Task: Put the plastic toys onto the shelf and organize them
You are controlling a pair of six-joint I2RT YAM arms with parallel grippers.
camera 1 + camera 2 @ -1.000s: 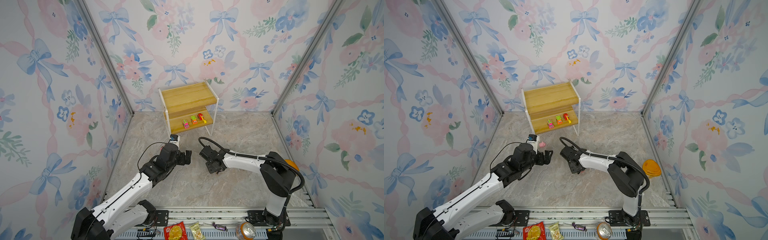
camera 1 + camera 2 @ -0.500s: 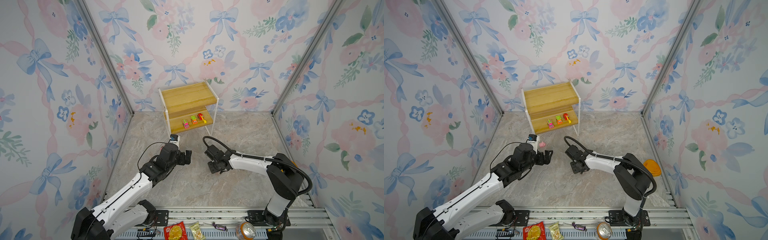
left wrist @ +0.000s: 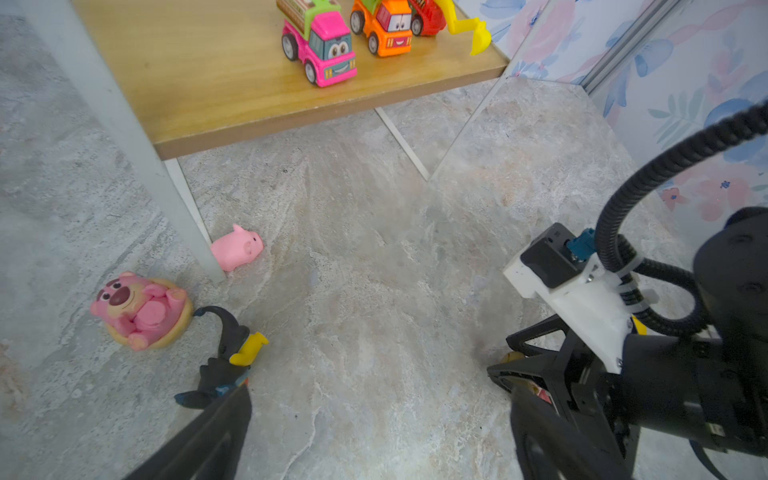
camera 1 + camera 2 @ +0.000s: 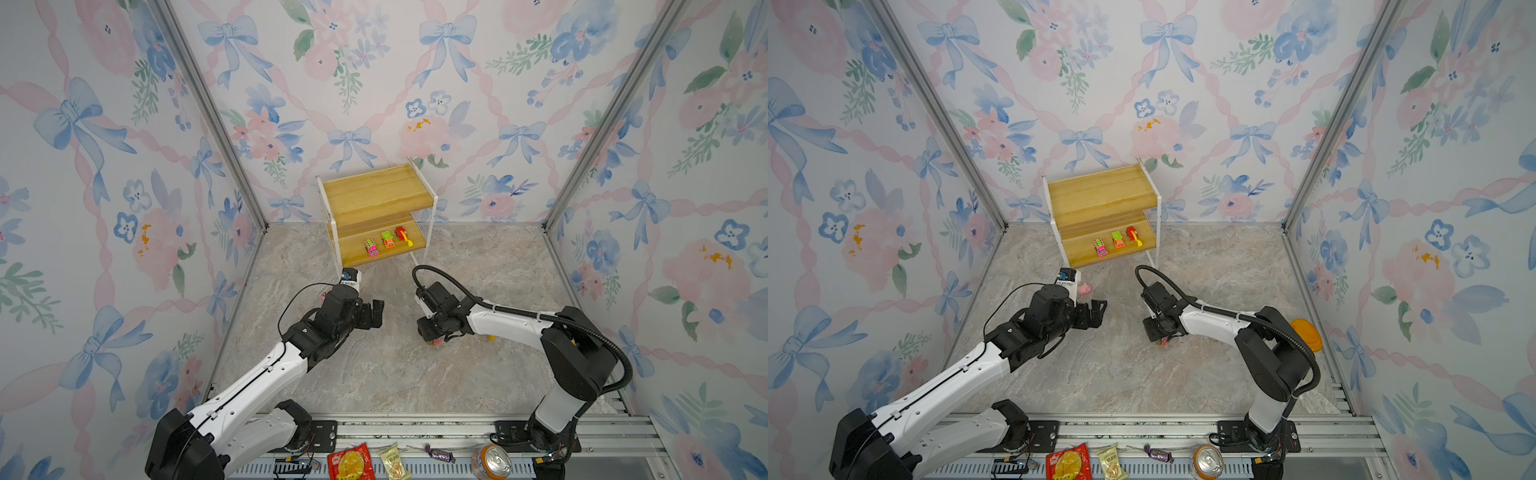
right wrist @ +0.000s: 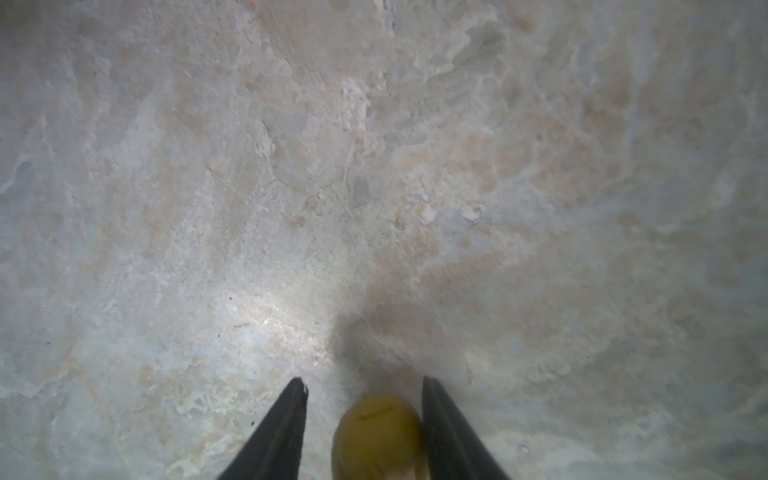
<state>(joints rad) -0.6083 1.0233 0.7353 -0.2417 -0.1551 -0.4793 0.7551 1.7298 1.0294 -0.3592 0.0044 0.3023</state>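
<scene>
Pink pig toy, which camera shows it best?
Left wrist view: the pink pig sits close up and unblocked beside the shelf leg. In a top view it is a tiny speck by the left arm. The right wrist view misses it.

- Table (image 4: 374,374) with the shelf (image 4: 376,193) on it.
- Low shelf board: pink car (image 4: 371,247), green-orange car (image 4: 387,240), red car (image 4: 401,234), side by side.
- Table near a shelf leg: pink pig (image 3: 237,252), round pink figure (image 3: 141,309), black-yellow figure (image 3: 226,357).
</scene>
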